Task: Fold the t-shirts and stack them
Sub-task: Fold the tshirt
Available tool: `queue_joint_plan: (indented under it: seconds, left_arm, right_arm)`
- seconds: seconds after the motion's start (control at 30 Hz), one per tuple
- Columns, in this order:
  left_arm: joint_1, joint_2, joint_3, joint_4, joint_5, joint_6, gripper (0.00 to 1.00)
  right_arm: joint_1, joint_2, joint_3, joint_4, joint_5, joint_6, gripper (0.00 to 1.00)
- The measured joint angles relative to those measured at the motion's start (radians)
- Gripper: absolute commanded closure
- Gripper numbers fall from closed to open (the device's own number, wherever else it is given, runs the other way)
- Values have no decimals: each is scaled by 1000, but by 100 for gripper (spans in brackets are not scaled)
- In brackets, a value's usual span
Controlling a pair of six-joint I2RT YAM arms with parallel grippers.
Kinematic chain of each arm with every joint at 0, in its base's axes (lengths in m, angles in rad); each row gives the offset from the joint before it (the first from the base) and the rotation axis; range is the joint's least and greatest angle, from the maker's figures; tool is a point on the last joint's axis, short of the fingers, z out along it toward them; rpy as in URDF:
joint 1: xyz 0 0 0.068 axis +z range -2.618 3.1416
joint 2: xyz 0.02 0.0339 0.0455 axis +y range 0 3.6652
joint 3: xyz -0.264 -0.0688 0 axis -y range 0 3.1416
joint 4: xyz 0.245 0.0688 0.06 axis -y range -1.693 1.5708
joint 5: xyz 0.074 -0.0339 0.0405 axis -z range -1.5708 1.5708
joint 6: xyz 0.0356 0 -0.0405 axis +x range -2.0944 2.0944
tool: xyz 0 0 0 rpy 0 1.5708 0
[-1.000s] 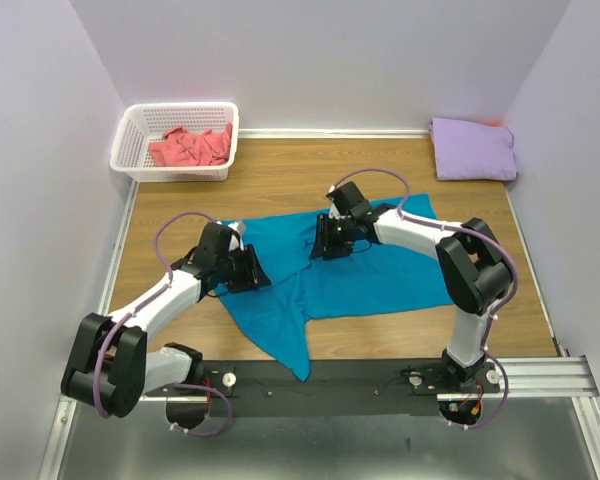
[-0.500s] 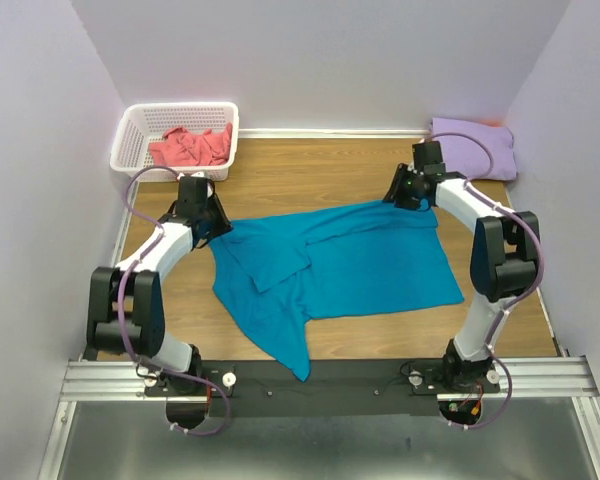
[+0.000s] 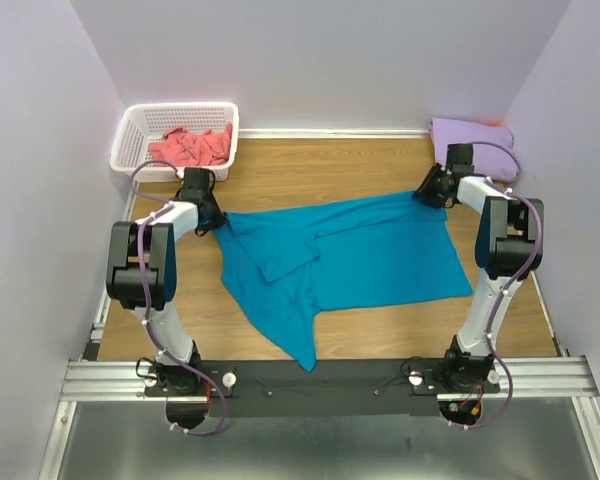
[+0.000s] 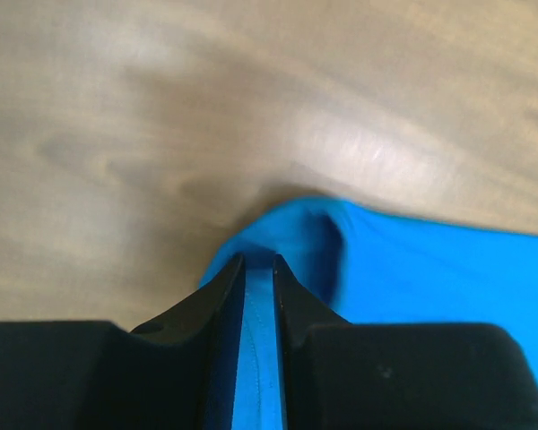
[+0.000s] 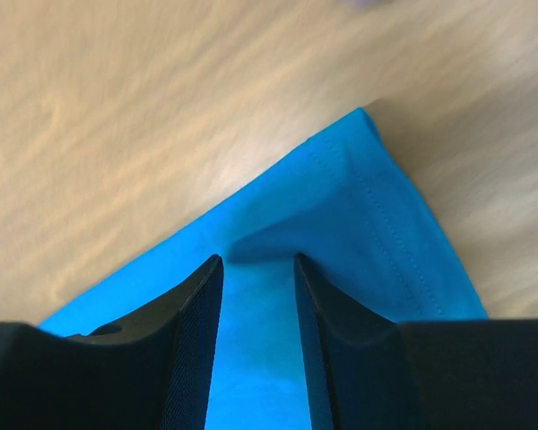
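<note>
A teal-blue t-shirt (image 3: 360,255) lies spread across the middle of the wooden table, one flap folded over near its left part. My left gripper (image 3: 217,222) is at the shirt's far left corner. In the left wrist view its jaws (image 4: 258,260) stand narrow, with the hem of the teal cloth (image 4: 430,269) pinched between them. My right gripper (image 3: 427,194) is at the far right corner. There its jaws (image 5: 258,260) stand wider, part open over teal cloth (image 5: 341,206). A pale lavender t-shirt (image 3: 475,135) lies folded at the back right. A coral-pink one (image 3: 190,147) is crumpled in the basket.
The white lattice basket (image 3: 180,106) stands at the back left corner, just behind my left gripper. Walls close the table on the left, back and right. A pointed tail of the teal shirt (image 3: 300,345) reaches toward the near rail (image 3: 330,378).
Both grippers have moved from the shirt's middle out to its far corners, pulling the teal cloth wide and flatter. The left jaws have narrowed onto the hem.
</note>
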State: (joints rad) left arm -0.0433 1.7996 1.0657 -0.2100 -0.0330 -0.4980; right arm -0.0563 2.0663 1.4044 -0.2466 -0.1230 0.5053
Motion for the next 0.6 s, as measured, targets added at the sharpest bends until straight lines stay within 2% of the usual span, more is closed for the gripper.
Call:
queue_joint_plan:
  seconds: [0.23, 0.37, 0.5, 0.6]
  left_arm:
    - [-5, 110, 144, 1, 11, -2, 70]
    - [-5, 98, 148, -4, 18, -8, 58]
    - [-6, 14, 92, -16, 21, -16, 52]
    - [-17, -129, 26, -24, 21, -21, 51]
  right_arm:
    - [-74, 55, 66, 35, -24, 9, 53]
    - [-75, 48, 62, 34, -25, -23, 53]
    - [-62, -19, 8, 10, 2, -64, 53]
    - [-45, -118, -45, -5, 14, -76, 53]
